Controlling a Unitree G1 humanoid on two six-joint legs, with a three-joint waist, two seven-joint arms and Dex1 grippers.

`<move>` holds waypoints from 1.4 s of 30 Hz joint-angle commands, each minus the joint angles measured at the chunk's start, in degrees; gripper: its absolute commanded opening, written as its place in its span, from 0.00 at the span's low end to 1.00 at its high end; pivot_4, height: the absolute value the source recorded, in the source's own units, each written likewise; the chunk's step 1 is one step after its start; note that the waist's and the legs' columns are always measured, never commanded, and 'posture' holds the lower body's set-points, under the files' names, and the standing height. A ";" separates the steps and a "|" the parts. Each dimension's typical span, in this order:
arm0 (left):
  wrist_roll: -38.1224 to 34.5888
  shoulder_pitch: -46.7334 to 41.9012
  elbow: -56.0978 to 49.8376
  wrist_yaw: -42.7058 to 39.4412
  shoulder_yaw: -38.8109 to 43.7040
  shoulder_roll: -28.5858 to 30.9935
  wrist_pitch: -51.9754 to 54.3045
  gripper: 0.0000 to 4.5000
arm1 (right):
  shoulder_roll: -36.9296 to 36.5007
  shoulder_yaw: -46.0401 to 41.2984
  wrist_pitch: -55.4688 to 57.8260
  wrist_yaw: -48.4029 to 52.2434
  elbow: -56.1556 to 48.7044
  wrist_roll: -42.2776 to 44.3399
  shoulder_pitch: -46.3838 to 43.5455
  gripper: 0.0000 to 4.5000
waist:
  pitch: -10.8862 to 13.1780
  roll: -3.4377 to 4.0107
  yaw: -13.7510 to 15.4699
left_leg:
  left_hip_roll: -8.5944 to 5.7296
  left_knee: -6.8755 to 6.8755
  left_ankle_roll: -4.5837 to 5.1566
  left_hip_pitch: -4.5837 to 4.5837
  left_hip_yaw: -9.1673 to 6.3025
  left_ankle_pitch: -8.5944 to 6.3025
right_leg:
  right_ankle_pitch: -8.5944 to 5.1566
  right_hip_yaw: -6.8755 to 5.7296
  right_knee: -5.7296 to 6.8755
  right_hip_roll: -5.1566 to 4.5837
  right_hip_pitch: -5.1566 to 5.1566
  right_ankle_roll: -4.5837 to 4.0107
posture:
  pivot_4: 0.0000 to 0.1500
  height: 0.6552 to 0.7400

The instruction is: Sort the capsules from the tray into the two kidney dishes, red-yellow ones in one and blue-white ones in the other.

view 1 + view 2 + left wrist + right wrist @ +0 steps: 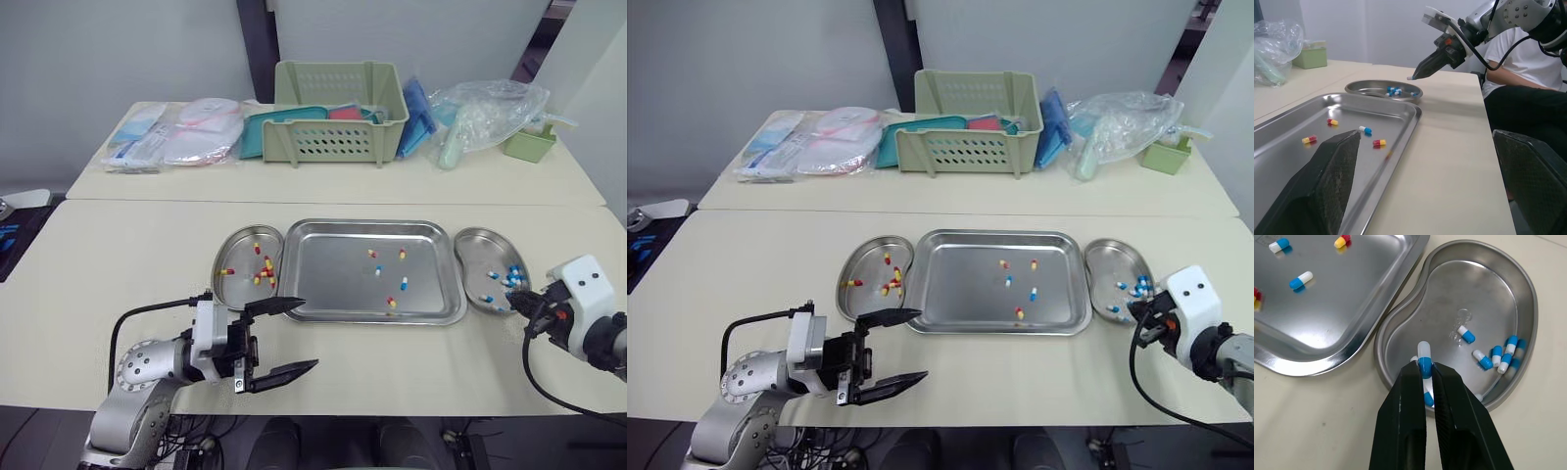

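Pinched by its blue end in the right gripper [1424, 371]: blue-white capsule [1423, 350], likely light, slick, crushable; left gripper [309, 335] agape.

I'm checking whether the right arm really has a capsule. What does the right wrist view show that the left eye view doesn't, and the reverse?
Right wrist view: a blue-white capsule pinched in the right gripper, over the right kidney dish. Left eye view: the open left gripper, the left kidney dish with red-yellow capsules, and a green basket behind. Both: the tray with loose capsules, and blue-white capsules lying in the right dish.
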 commanded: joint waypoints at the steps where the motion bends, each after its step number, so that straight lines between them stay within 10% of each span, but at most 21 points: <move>1: 0.78 0.73 -0.13 0.26 -0.77 -0.78 -1.56 1.00 | 0.02 0.58 -2.10 -1.32 0.44 -0.54 -0.41 0.00 | 0.00 0.00 0.06 | 0.00 0.00 0.00 0.00 0.00 0.00 | 0.00 0.00 -0.01 0.00 0.00 0.00 | 1.00 1.00; 6: 1.73 1.50 -0.20 0.85 -1.49 -1.84 -2.53 1.00 | 0.04 1.62 -3.10 -2.56 2.58 -0.79 -1.61 0.00 | 0.01 0.01 0.06 | -0.01 0.00 0.00 0.00 0.01 0.00 | 0.00 0.01 -0.01 -0.01 0.00 0.00 | 1.00 1.00; 21: 1.90 3.14 -4.42 9.09 0.66 -2.72 -0.02 1.00 | -2.55 -1.09 -12.70 1.99 3.85 -1.98 1.79 0.95 | 0.01 0.01 0.15 | -0.01 0.00 0.00 -0.02 -0.01 0.00 | 0.00 0.00 -0.02 -0.01 0.00 0.00 | 1.00 1.00; 30: 4.64 7.39 -2.24 23.34 18.43 4.76 8.92 1.00 | -5.00 -5.66 -41.92 17.35 14.64 -5.10 11.79 0.95 | 0.06 -0.06 0.06 | 0.00 0.00 0.00 0.10 -0.02 0.00 | 0.00 -0.02 -0.03 -0.01 0.13 0.01 | 1.00 1.00; 42: 7.60 16.31 21.38 19.41 35.29 9.13 3.25 1.00 | -11.26 -10.66 -47.22 28.04 33.37 -2.64 12.22 0.98 | 0.15 -0.14 0.04 | 0.00 -0.06 0.00 0.16 0.02 0.00 | -0.01 -0.01 -0.08 -0.02 0.17 0.00 | 1.00 1.00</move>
